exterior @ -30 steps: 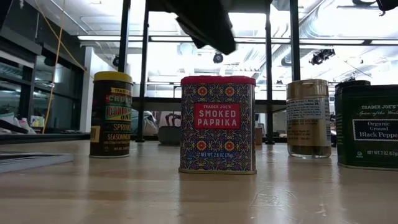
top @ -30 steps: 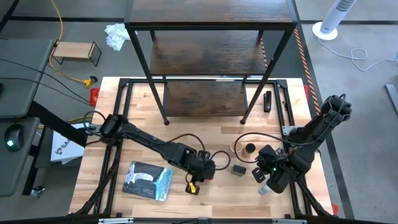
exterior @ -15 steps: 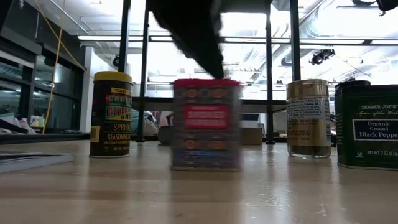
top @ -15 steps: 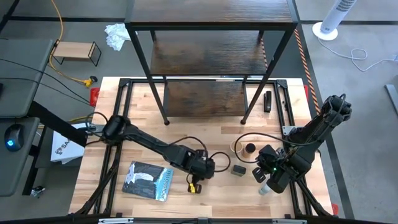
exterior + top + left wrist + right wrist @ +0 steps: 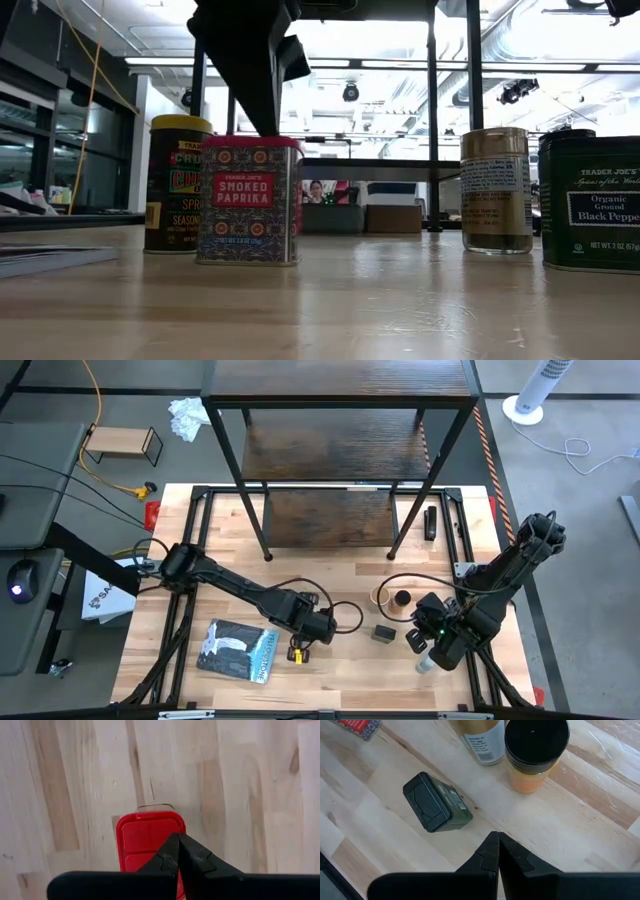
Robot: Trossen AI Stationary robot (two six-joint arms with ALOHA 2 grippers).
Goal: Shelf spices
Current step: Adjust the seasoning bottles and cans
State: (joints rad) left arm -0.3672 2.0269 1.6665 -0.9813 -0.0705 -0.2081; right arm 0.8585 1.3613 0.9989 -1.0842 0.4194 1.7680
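Smoked-paprika tin (image 5: 248, 200), red lid (image 5: 150, 840), stands upright on the desk (image 5: 350, 680) near the front edge, w/ the yellow-lidded jar (image 5: 180, 182) just behind it in the low view. Left claw (image 5: 177, 851) sits directly over the tin's lid, fingers pressed together, tips at or just above the lid; contact can't be confirmed, nothing is pinched. Right claw (image 5: 497, 847) waits over the right side of the desk, also pressed together, empty, near the small black-green pepper tin (image 5: 437, 802), the tan-lidded jar (image 5: 496, 188) and the black-capped jar (image 5: 536, 752). Shelf (image 5: 340, 455) stands at the back, boards bare where visible. Handling, est.: tin is rigid, light, thin-walled metal w/ smooth printed sides, so likely slippery and easy to tip or shove if pressed from the top. Best hold: open the claw, straddle the two narrower flat faces below the lid rim, squeeze moderately; avoid gripping the lid alone, it may pop off.
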